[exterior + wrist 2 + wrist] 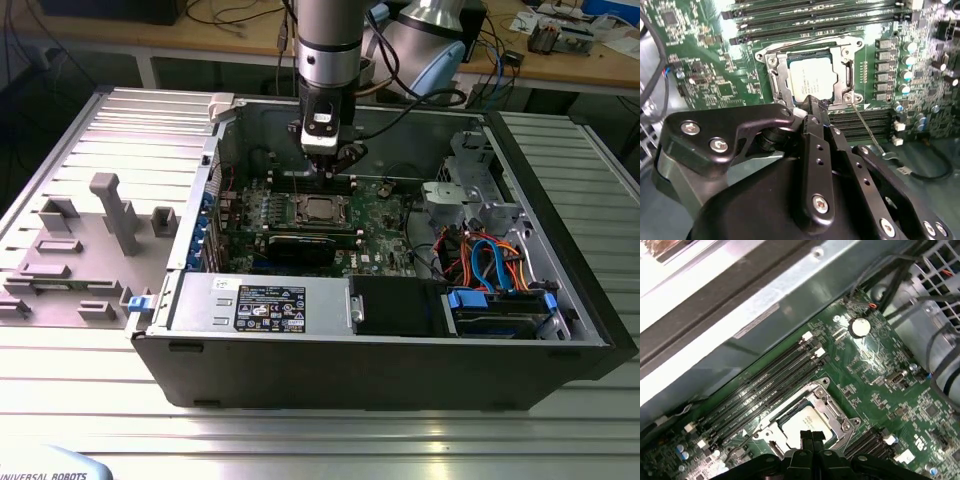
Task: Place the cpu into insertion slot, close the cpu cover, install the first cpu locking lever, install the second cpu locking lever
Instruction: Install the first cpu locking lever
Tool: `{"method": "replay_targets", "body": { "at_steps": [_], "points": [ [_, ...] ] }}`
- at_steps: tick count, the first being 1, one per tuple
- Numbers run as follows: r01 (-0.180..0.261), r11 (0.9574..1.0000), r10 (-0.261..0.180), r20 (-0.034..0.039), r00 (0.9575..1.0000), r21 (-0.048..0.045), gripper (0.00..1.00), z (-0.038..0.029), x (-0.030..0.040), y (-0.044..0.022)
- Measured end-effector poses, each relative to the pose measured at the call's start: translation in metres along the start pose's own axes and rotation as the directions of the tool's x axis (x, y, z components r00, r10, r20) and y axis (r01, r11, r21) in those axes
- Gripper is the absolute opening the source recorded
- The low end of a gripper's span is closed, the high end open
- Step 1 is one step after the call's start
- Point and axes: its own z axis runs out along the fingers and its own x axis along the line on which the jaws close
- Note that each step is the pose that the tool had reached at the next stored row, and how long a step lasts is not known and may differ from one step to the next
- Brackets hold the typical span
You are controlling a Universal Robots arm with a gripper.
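Observation:
The cpu (812,80) lies flat in the insertion slot (769,59) of the green motherboard, its silvery top showing. The cpu cover (777,82) lies down around it, framing the chip through its window. A thin wire locking lever (866,129) sticks out free from one socket corner. My gripper (814,101) hovers just above the socket edge with its fingers shut on nothing. The first wrist view has the cpu (802,421), the cover (834,412) and my gripper (811,436) close over them. In the exterior view my gripper (330,170) hangs above the cpu (318,210).
Long memory slots (815,15) run beside the socket. A black graphics card (300,247) and a power supply (260,303) lie nearer the case front, and cables (490,265) fill the exterior view's right. Grey fixtures (110,210) stand on the table at that view's left.

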Motion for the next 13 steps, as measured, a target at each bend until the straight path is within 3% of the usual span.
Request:
{"method": "replay_targets", "body": {
  "at_steps": [4, 8, 10, 13],
  "points": [
    [0.077, 0.9971, -0.077, -0.0018, 0.9971, -0.0036, 0.11, 0.0, 0.0, 0.0],
    [0.175, 0.9844, -0.176, -0.0035, 0.9845, -0.0084, 0.11, 0.0, 0.0, 0.0],
    [0.19, 0.9817, -0.19, -0.0038, 0.9818, -0.009, 0.11, 0.0, 0.0, 0.0],
    [0.19, 0.9817, -0.19, -0.0038, 0.9817, -0.009, 0.11, 0.0, 0.0, 0.0]
  ]
}}
